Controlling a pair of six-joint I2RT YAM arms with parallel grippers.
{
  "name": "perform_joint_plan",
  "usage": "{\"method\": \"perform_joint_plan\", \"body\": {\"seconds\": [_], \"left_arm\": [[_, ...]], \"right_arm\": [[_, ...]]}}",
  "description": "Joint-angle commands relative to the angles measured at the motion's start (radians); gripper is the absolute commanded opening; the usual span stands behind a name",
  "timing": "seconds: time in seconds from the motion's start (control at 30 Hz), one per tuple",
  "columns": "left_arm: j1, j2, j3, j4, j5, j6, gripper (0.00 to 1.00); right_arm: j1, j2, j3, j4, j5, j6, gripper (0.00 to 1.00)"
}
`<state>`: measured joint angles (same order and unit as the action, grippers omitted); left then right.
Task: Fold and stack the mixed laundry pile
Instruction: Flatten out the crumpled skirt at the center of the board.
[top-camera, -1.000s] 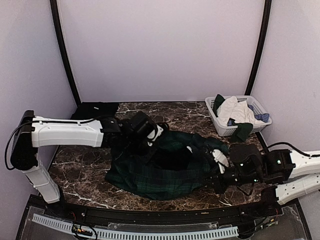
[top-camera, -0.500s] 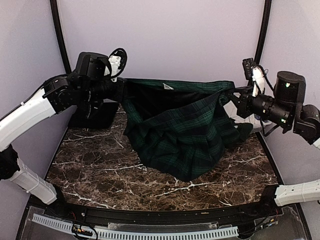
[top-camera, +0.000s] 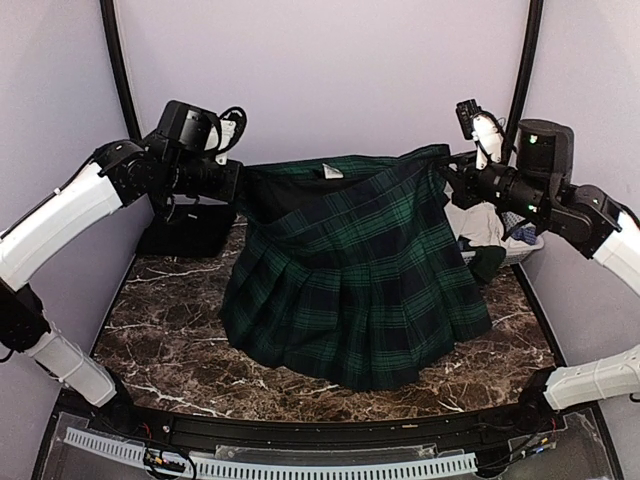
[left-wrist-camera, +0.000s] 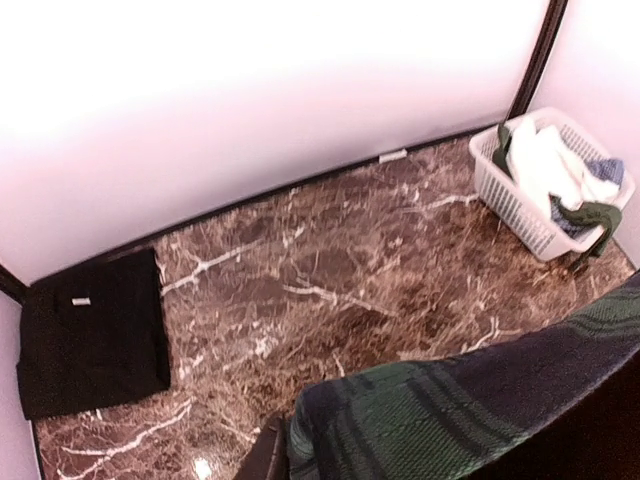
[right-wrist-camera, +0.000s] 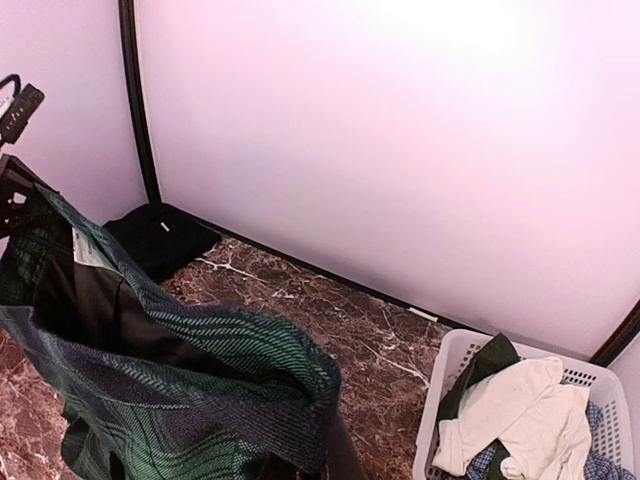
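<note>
Step in hand: judged as spreading the tartan skirt (top-camera: 350, 280) out before laying it flat to fold.
Skirt position: hung up over the middle of the tabletop (top-camera: 160, 330), pleats fanned. The hem falls toward 6 o'clock and appears to rest on the marble near the front edge.
Long axis: the waistband runs almost straight from 9 o'clock to 3 o'clock, slightly higher at the 3 o'clock end.
Skirt relative to jaws: each waistband corner sits right at one gripper, and the rest of the cloth hangs below and between them.
Nearer arm: neither, since each arm is at its own corner.
Left gripper (top-camera: 238, 185): at the 9 o'clock corner. The corner hangs from there, but I cannot tell whether the jaws are clenched or loosening.
Right gripper (top-camera: 447, 172): jaws clenched on the 3 o'clock corner of the waistband.
Left arm pose: raised high, forearm sloping up toward 1 o'clock, wrist turned toward 3 o'clock.
Right arm pose: raised to about the same height, forearm coming in from 4 o'clock, wrist aimed at 9 o'clock.
Coming move, as a judgement: both ends should come down together, carrying the waistband toward 12 o'clock so the pleats lie flat.
Other laundry: a folded black cloth (top-camera: 188, 228) lies at 10 o'clock, and the white basket (left-wrist-camera: 505, 205) at 2 o'clock holds more garments.
</note>
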<state>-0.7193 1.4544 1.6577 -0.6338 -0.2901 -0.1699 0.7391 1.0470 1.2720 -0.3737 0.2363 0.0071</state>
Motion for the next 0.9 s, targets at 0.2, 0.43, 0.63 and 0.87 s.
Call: {"method": "perform_joint_plan", "body": {"seconds": [0.2, 0.43, 0.63, 0.87], "left_arm": [[0.163, 0.096, -0.07, 0.122, 0.196, -0.031, 0.0], [0.292, 0.452, 0.691, 0.05, 0.242, 0.036, 0.0], [0.31, 0.376, 0.676, 0.048, 0.254, 0.06, 0.01], [0.303, -0.1, -0.217, 0.268, 0.393, -0.014, 0.09]], "right_arm": [[-0.188, 0.193, 0.082, 0.27, -0.226, 0.042, 0.0], [-0.279, 0.456, 0.478, 0.266, -0.333, 0.01, 0.0], [-0.313, 0.469, 0.533, 0.295, -0.497, -0.001, 0.0], [-0.268, 0.278, -0.003, 0.266, -0.695, 0.049, 0.07]]}}
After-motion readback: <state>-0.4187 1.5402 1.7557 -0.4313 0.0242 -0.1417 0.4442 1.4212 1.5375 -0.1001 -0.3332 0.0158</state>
